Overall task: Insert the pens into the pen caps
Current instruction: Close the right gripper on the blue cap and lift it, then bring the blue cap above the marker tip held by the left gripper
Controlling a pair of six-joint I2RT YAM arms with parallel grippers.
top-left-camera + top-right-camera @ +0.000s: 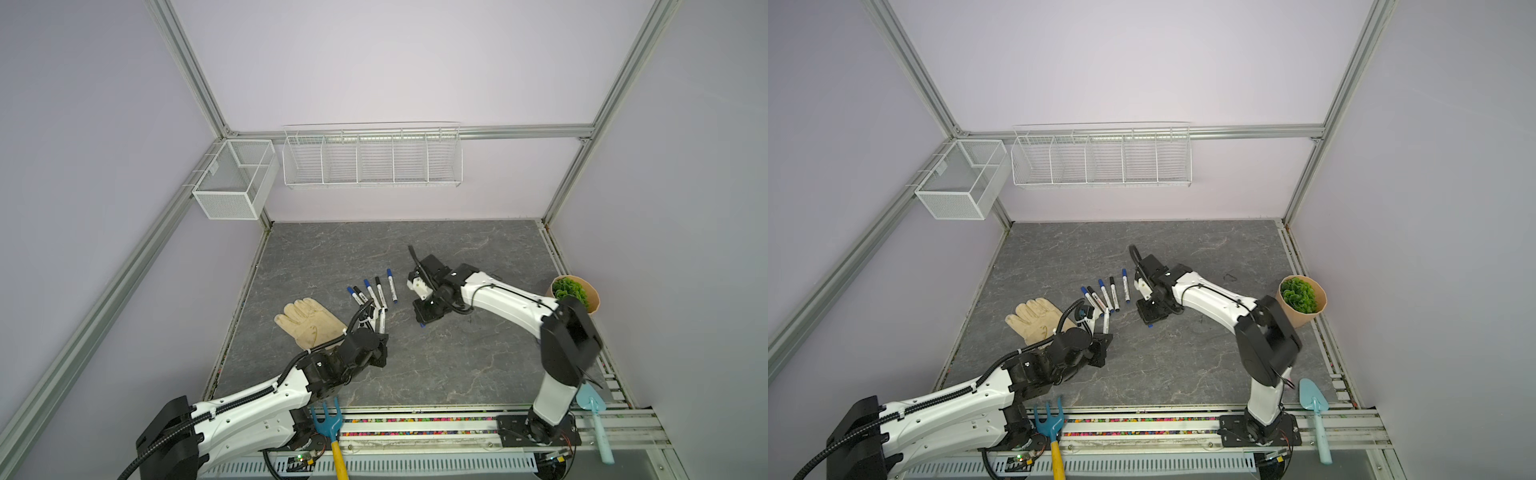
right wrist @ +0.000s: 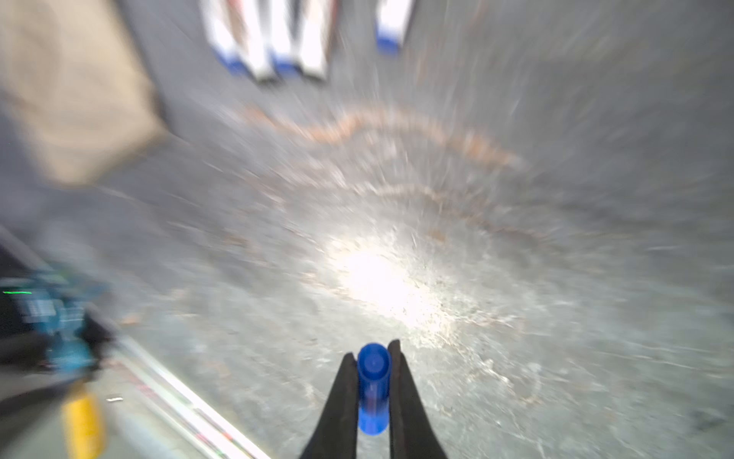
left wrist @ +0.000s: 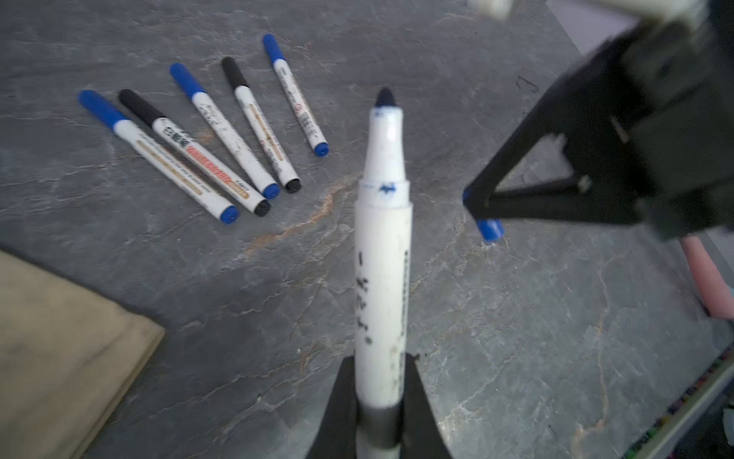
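Note:
My left gripper (image 3: 379,357) is shut on the lower barrel of an uncapped white pen (image 3: 383,258) whose dark blue tip points away from the wrist. In both top views this pen (image 1: 381,320) (image 1: 1106,322) sticks out of the left gripper (image 1: 380,332) just in front of a fan of several capped pens (image 1: 372,291) (image 3: 222,131) lying on the table. My right gripper (image 2: 372,349) is shut on a blue pen cap (image 2: 373,381). In a top view the cap (image 1: 422,325) shows at the right gripper's (image 1: 422,321) fingertips, a short way right of the held pen.
A beige work glove (image 1: 309,322) lies left of the pens. A potted green plant (image 1: 575,293) stands at the right edge. A blue fork with a yellow handle (image 1: 328,424) and a light blue trowel (image 1: 594,411) rest on the front rail. Wire baskets (image 1: 372,156) hang on the back wall.

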